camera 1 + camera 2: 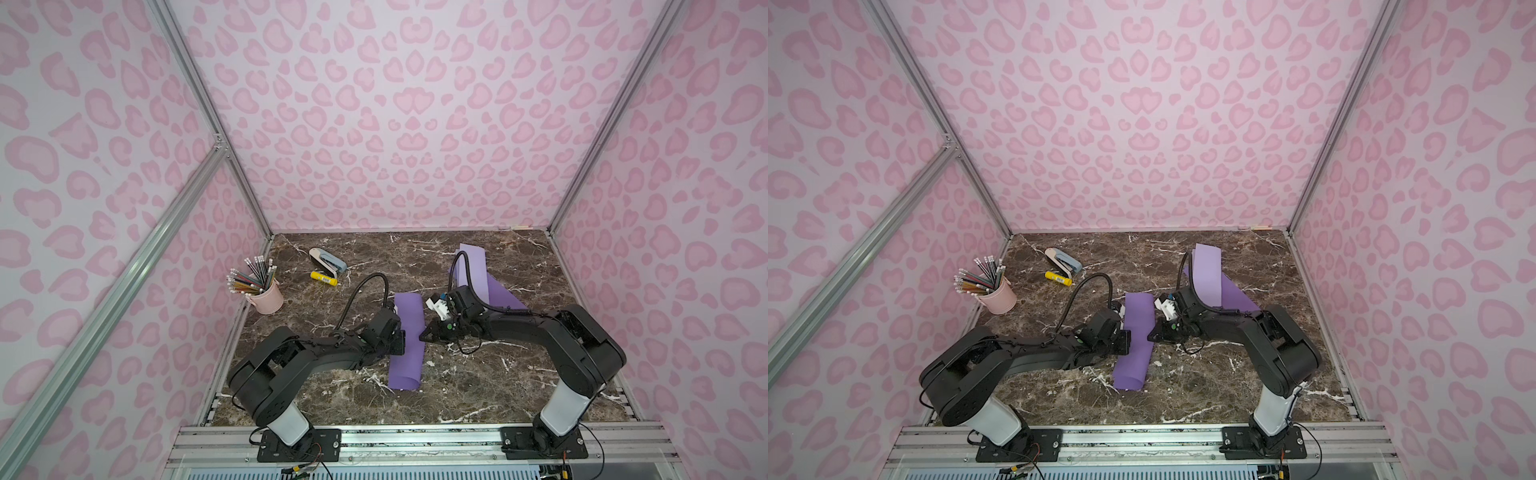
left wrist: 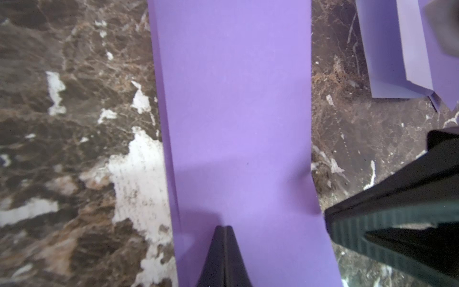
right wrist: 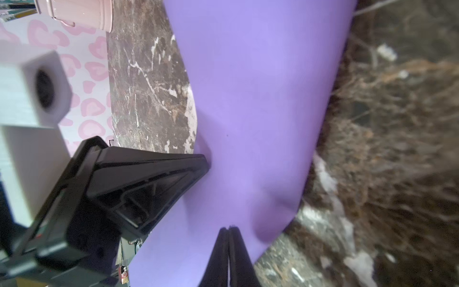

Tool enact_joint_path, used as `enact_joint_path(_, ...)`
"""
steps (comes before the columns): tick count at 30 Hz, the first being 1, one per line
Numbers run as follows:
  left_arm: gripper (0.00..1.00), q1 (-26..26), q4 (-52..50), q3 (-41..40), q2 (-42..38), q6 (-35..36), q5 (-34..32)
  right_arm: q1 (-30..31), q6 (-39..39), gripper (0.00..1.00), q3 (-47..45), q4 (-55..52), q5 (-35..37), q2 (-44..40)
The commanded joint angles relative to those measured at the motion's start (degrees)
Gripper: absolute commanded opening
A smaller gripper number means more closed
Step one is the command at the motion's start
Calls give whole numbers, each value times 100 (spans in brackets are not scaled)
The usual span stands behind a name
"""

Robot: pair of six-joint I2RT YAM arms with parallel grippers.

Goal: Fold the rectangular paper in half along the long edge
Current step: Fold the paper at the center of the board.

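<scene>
A purple paper (image 1: 409, 324) lies as a long narrow strip mid-table in both top views (image 1: 1138, 316), its near end curling up. In the left wrist view the paper (image 2: 236, 99) shows a second layer along one long edge. My left gripper (image 1: 401, 343) is shut, its tip resting on the strip's left side (image 2: 224, 227). My right gripper (image 1: 422, 336) is also shut, its tip on the strip's right edge (image 3: 228, 228), where the paper (image 3: 260, 99) dimples. The two tips face each other across the strip. Neither has paper between its fingers.
Two more purple sheets (image 1: 471, 266) lie overlapped at the back right, partly under the right arm. A stapler (image 1: 327, 259) and a yellow glue stick (image 1: 324, 278) sit back left. A pink cup of pencils (image 1: 268, 297) stands by the left wall.
</scene>
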Motion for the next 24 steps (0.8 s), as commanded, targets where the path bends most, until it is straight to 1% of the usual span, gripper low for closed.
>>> enact_joint_path(1, 4, -1, -475, 3, 56, -3, -76, -13, 49, 8, -106, 195, 69, 179)
enact_joint_path(5, 4, -1, -480, 0, 45, 0, -85, -164, -1, 7, -471, 207, 150, 177)
enact_joint_path(9, 4, -1, -504, -11, 30, 17, -101, -547, -192, 7, -1003, 58, 186, -172)
enact_joint_path(12, 4, -1, -505, -13, 25, 22, -109, -660, -343, 7, -1046, -259, 239, -530)
enact_joint_path(14, 4, -1, -497, 0, 49, 19, -111, -535, -297, 7, -914, -356, 255, -746)
enact_joint_path(17, 4, -2, -495, 35, 118, 21, -107, -141, -81, 7, -605, -283, 269, -842)
enact_joint_path(21, 4, -1, -476, 82, 157, 16, -67, 369, 137, 7, -202, -113, 321, -456)
enact_joint_path(24, 4, -1, -502, 78, 123, 17, -67, 485, 201, 6, -139, -32, 349, -164)
